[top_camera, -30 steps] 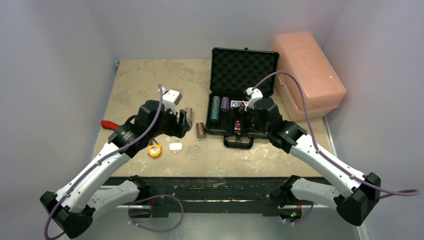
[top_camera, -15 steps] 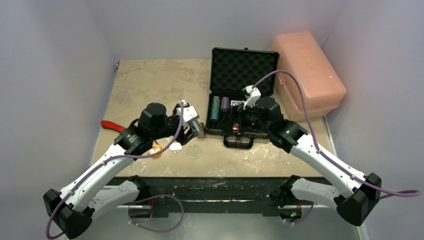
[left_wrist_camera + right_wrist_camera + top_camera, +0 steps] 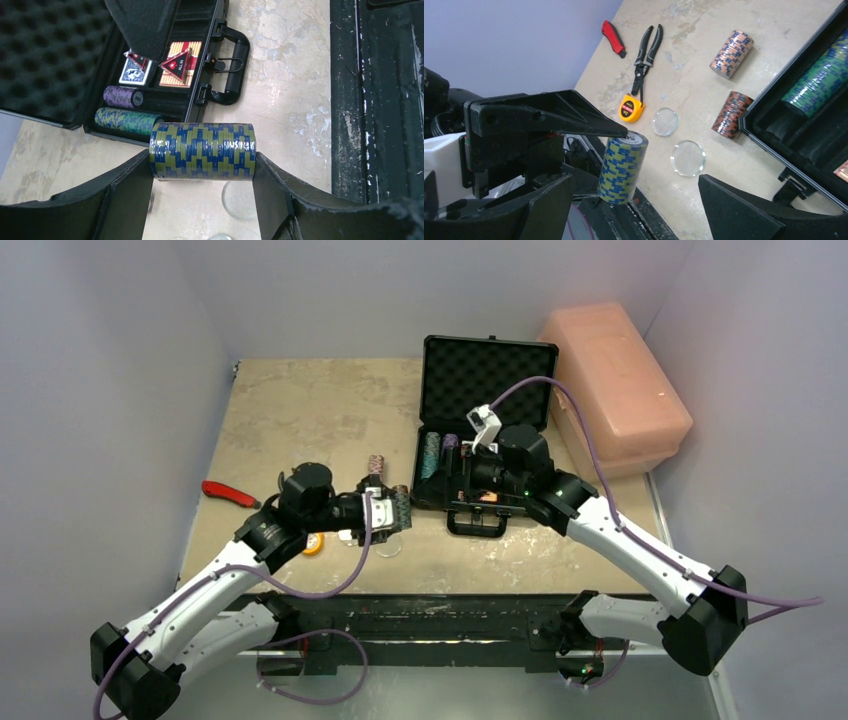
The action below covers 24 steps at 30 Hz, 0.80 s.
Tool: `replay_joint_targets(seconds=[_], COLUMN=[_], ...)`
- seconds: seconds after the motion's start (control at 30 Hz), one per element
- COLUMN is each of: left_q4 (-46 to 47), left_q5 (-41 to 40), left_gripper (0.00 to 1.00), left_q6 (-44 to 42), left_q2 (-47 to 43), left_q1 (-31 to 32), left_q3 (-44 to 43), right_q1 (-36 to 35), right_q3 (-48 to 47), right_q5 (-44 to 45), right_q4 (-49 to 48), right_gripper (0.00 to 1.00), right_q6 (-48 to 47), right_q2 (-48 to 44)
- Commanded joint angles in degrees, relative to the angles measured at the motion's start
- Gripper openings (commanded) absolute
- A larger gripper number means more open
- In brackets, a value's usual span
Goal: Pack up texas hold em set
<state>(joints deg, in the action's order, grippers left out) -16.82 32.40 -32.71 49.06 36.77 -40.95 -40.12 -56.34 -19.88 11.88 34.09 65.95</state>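
Left gripper [image 3: 202, 162]: jaws pinching a sideways olive-and-blue poker chip stack [image 3: 202, 150], just left of the open black hard briefcase [image 3: 488, 375] | right gripper [image 3: 468, 480]: jaws spread, empty, over its tray (olive-and-blue chip stack, teal chip stack [image 3: 127, 120], purple chip stack [image 3: 122, 96] inside).

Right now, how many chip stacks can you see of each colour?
Yellow-green stacks: 2
Teal stack: 1
Purple stack: 1
Brown stacks: 2
Total: 6
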Motion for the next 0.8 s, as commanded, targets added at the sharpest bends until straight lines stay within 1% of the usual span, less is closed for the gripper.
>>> replay_joint_targets(seconds=[0.0,0.13,0.3,0.43,0.5,0.77], left_q4=[9.13,8.72,9.0,12.55,13.59,13.06], left_q5=[3.37,4.37,4.14,6.08,5.37,5.13], left_gripper=[0.0,0.0,0.0,0.0,0.0,0.0], left_q6=[-4.72,-5.15,-5.23,-5.21,-5.16,-5.35], left_q2=[-2.2,-2.83,-3.88,-6.33,-6.77,-5.91], left_q1=[0.02,0.05,0.02,0.0,-0.03,-0.07], left_q3=[-0.62,-0.71,-0.26,1.98,2.6,1.94], right_q1=[-0.54,-2.38,-3.11,-3.74,-4.62,-6.7], right_q3=[-0.59,0.34,1.83,2.87,2.71,2.0], right_q5=[-4.46,-4.54,-2.46,-1.37,-0.85,0.72], right_q4=[-5.75,-7.98,-10.15,-11.69,-13.06,-13.18], right_gripper=[0.99,0.99,0.98,0.95,0.94,0.92], right_q6=[1.89,2.6,4.06,6.27,6.24,5.82], right_q2=[0.28,1.57,1.99,2.41,2.84,4.18])
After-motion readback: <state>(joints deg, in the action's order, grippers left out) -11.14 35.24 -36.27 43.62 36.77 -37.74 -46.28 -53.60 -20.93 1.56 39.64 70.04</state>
